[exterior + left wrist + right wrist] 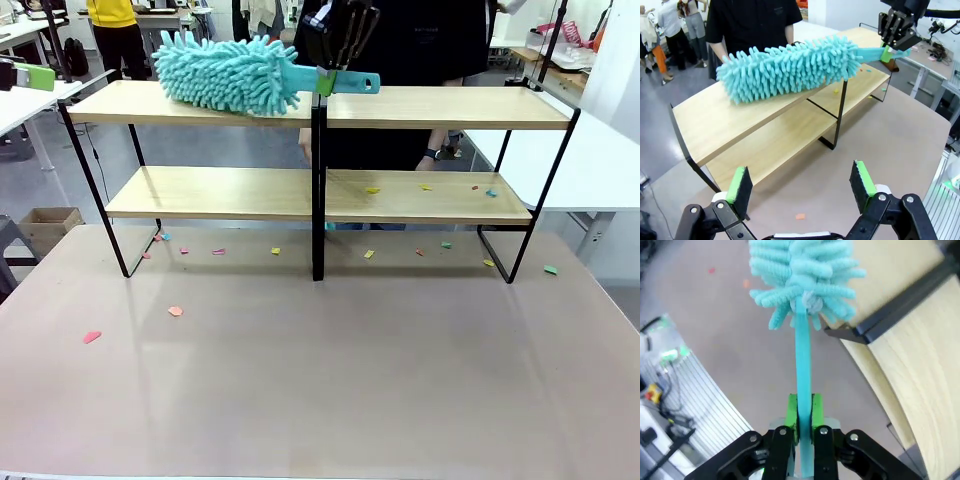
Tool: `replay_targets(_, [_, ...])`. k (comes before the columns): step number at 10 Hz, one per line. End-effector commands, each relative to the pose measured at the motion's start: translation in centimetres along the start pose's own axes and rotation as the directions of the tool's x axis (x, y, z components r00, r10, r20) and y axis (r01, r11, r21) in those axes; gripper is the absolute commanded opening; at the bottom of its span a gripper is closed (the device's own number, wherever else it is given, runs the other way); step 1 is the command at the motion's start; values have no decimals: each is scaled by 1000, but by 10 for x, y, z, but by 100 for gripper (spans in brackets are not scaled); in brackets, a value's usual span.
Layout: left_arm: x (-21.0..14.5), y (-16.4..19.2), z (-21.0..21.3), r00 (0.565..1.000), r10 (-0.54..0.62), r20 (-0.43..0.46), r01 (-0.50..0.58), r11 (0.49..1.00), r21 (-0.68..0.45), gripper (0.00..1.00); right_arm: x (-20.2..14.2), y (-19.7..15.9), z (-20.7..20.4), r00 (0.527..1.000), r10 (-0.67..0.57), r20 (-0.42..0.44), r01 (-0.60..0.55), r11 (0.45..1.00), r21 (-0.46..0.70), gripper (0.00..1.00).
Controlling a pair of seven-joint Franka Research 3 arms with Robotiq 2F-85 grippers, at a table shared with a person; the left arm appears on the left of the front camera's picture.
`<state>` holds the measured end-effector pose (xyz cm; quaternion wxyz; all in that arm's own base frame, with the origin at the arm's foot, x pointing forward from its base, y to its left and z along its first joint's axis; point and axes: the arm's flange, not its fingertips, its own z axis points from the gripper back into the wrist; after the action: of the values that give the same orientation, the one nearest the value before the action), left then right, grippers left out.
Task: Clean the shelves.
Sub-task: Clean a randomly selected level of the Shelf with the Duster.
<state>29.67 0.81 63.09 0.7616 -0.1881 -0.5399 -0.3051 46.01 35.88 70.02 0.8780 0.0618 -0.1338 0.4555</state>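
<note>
The shelves (200, 190) (765, 145) (920, 355) stand on the pinkish tabletop, two wooden tiers on a black frame. A fluffy turquoise duster (235, 72) (790, 67) (802, 270) lies over the left top board. My right gripper (326, 80) (888, 52) (803, 412) is shut on the duster's handle above the central post. My left gripper (800, 187) hovers open over the tabletop, in front of the shelves' left end, holding nothing. Small coloured paper scraps (372, 190) lie on the right lower board.
More scraps (175, 311) lie scattered on the tabletop (320, 380) in front of and under the shelves. A person in black (420, 50) (750, 25) stands right behind the shelves. White tables (610, 170) flank both sides; a cardboard box (45, 225) sits on the floor at left.
</note>
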Motion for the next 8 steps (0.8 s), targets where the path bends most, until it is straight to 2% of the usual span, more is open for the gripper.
replay_targets(1, [-1, 1, -2, 1000, 3, 5, -3, 1000, -5, 100, -23, -6, 13, 987, 158, -26, -155, 982, 106, 12])
replay_targets(2, [-1, 1, -2, 1000, 3, 5, -3, 1000, -5, 100, -36, -9, 20, 981, 188, -51, -181, 977, 115, 12])
replay_targets(5, [-1, 1, -2, 1000, 3, 5, -3, 1000, -5, 100, -92, -17, 60, 958, 283, -32, -273, 944, 186, 12])
replay_targets(8, [-1, 1, -2, 1000, 3, 5, -3, 1000, -5, 100, -139, -25, 80, 974, 216, 69, -226, 952, 206, 12])
